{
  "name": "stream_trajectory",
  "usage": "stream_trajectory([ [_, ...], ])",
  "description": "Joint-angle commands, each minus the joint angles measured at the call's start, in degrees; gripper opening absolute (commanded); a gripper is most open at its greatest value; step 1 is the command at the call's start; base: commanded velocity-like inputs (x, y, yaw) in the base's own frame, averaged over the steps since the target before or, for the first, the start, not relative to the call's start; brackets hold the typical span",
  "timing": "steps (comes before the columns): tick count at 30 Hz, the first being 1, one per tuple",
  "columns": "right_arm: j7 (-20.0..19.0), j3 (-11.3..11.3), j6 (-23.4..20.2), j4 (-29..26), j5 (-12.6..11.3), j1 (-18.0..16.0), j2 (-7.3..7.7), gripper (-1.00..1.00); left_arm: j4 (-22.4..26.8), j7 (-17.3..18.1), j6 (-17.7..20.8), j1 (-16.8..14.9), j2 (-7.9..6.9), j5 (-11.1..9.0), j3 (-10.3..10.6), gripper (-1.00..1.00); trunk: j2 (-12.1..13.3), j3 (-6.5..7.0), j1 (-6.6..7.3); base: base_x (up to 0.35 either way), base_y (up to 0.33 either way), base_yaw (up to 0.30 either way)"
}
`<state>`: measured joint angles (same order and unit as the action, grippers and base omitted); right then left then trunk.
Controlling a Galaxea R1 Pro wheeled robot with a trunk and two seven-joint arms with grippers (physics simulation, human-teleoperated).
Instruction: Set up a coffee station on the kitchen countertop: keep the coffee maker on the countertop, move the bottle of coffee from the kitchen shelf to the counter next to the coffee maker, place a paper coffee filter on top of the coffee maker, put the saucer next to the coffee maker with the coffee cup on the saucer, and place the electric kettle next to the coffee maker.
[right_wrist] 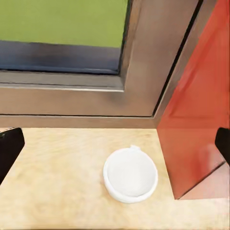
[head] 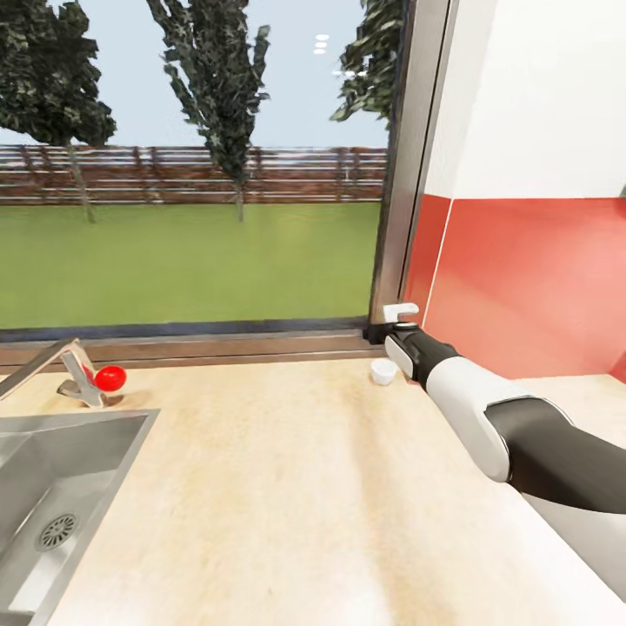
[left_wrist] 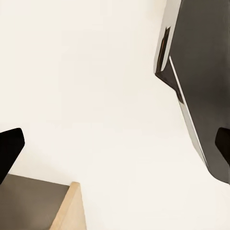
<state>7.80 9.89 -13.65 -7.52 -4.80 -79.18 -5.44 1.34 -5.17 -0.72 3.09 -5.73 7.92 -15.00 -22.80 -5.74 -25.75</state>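
Note:
A small white coffee cup (head: 382, 371) stands upright on the pale wooden countertop (head: 287, 487), close to the corner where the window frame meets the red wall. My right arm reaches out to it, with the right gripper (head: 396, 323) just above and behind the cup. In the right wrist view the cup (right_wrist: 130, 175) lies between and ahead of the two dark fingertips (right_wrist: 9, 151). The right gripper (right_wrist: 116, 146) is open and holds nothing. My left gripper (left_wrist: 115, 146) is open too, its fingertips wide apart over a pale blank surface.
A steel sink (head: 87, 452) is set into the counter at the left, with a faucet (head: 43, 365) and a red knob (head: 110, 377) behind it. The window sill (head: 191, 343) and red backsplash (head: 522, 287) bound the counter. A dark panel (left_wrist: 201, 72) and a wooden edge (left_wrist: 69, 211) appear in the left wrist view.

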Motion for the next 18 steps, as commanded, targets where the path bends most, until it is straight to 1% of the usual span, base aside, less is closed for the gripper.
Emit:
stream_trajectory([
  [1,0.3,0.5,-0.3,-0.1,-0.5,0.0,-0.01,1.00,0.1,-0.1,-0.1,0.0,0.02,0.6,-0.5,1.00,-0.1,-0.19,-0.03,0.000,0.000,-0.154],
  [6,0.4,0.4,-0.7,-0.4,-0.6,0.0,-0.09,1.00,0.1,-0.1,-0.1,0.8,-0.06,0.6,-0.5,1.00,-0.1,-0.63,-0.03,0.000,0.000,-0.080],
  [9,0.4,0.2,-3.1,-1.2,-0.6,0.0,-0.10,1.00,0.1,-0.1,-0.1,0.9,-0.13,0.6,-0.5,1.00,-0.1,-0.91,-0.03,0.000,0.000,-0.007],
  [16,0.5,0.2,-7.6,-6.0,-0.6,0.0,-0.04,1.00,0.1,-0.1,-0.2,0.9,-0.28,0.6,-0.5,1.00,-0.1,-1.56,-0.03,0.000,0.000,0.000],
  [17,0.5,0.1,-8.3,-7.6,-0.5,0.0,-0.02,1.00,0.2,-0.1,-0.2,0.9,-0.29,1.0,-0.5,1.00,-0.1,-1.66,-0.03,0.000,0.000,0.000],
  [18,0.6,0.1,-8.8,-9.0,-0.5,0.0,-0.02,1.00,0.3,-0.1,-0.2,0.9,-0.27,2.0,-0.5,1.00,-0.1,-1.75,-0.03,0.000,0.000,0.000],
])
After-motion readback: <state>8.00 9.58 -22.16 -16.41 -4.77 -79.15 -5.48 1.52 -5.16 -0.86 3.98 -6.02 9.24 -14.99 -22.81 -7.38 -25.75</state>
